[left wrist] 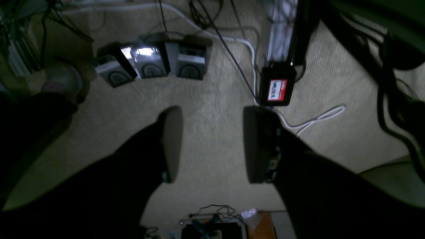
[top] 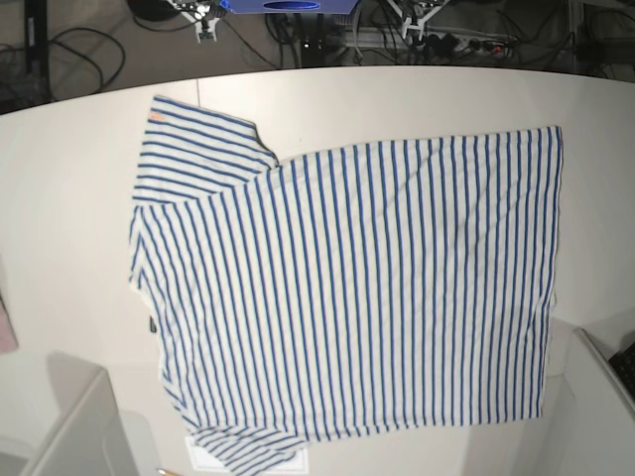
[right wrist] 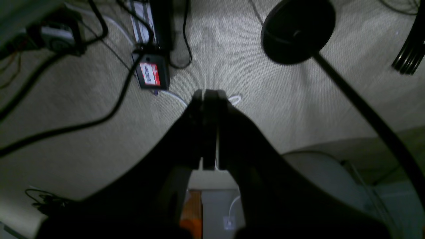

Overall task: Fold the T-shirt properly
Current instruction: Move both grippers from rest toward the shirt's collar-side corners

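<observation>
The T-shirt, white with thin blue stripes, lies spread flat on the white table in the base view. Its collar side is to the left and its hem to the right. One sleeve at the top left carries a small orange mark; the other sleeve reaches the bottom edge. Both arms' ends show at the top edge of the base view. In the left wrist view my left gripper is open and empty over carpet floor. In the right wrist view my right gripper is shut and empty over carpet. Neither wrist view shows the shirt.
Grey box edges stand at the lower left and lower right of the table. On the floor lie cables, a black box with a red label, three dark units and a round black base.
</observation>
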Controlling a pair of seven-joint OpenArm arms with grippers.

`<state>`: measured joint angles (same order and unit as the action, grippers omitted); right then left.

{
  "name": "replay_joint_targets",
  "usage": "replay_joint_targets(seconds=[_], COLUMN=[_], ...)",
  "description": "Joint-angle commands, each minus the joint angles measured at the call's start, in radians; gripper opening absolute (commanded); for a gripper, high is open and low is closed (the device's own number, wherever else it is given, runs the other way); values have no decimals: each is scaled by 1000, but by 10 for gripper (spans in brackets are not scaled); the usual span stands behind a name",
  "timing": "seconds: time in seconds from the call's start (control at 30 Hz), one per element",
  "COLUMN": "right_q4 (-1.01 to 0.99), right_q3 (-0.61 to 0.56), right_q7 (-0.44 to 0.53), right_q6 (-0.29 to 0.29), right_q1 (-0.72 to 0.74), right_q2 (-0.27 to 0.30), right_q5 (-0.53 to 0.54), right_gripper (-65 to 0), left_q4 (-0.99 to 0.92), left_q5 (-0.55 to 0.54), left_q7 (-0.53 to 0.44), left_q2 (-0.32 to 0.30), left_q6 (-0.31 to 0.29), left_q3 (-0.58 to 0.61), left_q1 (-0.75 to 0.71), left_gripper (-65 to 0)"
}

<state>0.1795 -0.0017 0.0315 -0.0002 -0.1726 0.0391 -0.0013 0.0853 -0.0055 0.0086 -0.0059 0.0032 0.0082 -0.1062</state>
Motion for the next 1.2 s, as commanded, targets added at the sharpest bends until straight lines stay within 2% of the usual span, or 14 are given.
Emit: replay_joint_targets(seconds=[0.0, 0.07, 0.23, 0.43, 0.67, 0.83, 1.03, 1.17], right_q4=[4, 4, 4, 4, 4, 4, 7, 71], right_q3=[-1, -1, 2, -1, -1, -1, -1, 4], right_q7=[5, 5, 6, 32, 35, 32, 49, 89], right_q6=[-1, -1, -2, -2, -2, -2, -2, -2], right_q1=[-3, -5, -6, 3, 17, 32, 9, -57], right_q2=[5, 15, 35, 35, 28, 2, 25, 31], right_q5=[-1, -3, -3, -3, -3, -3, -3, 1], right_gripper=[-650, -650, -650, -650, -650, -650, -650, -650], left_q4=[6, 28, 92, 146, 147, 147, 152, 222], left_q5=[0, 0, 6, 11, 11, 14, 111, 112], left_q7=[-9, -9, -9, -9, -9, -9, -12, -106], left_q2=[-3, -3, -4, -38, -38, -61, -64, -62], left_q6=[2, 2, 2, 2, 2, 2, 2, 2], left_q3=[2, -7, -7, 3, 3, 5, 2, -9], left_q1=[1, 0, -34, -57, -57, -53, -82, -174], left_gripper=[-362, -418, -648, -650, -650, -650, -650, -650])
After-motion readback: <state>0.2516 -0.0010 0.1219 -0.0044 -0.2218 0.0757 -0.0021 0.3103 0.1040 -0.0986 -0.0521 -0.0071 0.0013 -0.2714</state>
